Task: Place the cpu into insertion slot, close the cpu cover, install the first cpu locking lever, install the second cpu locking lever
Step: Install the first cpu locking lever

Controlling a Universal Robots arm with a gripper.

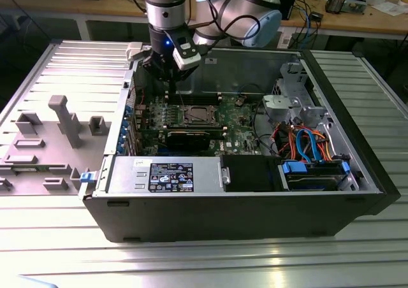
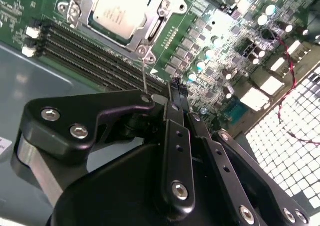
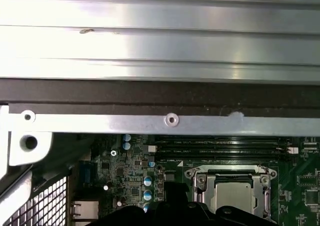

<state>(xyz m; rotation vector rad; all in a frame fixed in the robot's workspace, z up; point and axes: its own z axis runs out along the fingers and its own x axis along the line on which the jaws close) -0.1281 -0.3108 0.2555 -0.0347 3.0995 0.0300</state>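
The cpu (image 2: 119, 12) lies flat in the insertion slot (image 1: 197, 115) on the green board, its dull silver face up; it also shows in the first wrist view (image 3: 233, 196). The silvery cpu cover (image 2: 151, 30) lies down around it as a frame (image 3: 230, 172). From the socket's corner a thin wire locking lever (image 2: 144, 73) stands up. My gripper (image 2: 176, 86) hovers above the board beside the socket, fingers shut with nothing between them. In the exterior view the gripper (image 1: 169, 83) hangs over the case's back corner on that view's left.
Long black memory slots (image 2: 85, 51) run beside the socket. The open case has a power supply (image 1: 169, 176) along the front, a drive cage (image 1: 315, 173) and coloured cables (image 1: 306, 141) at the exterior view's right. A grey fixture plate (image 1: 44, 141) lies outside the case.
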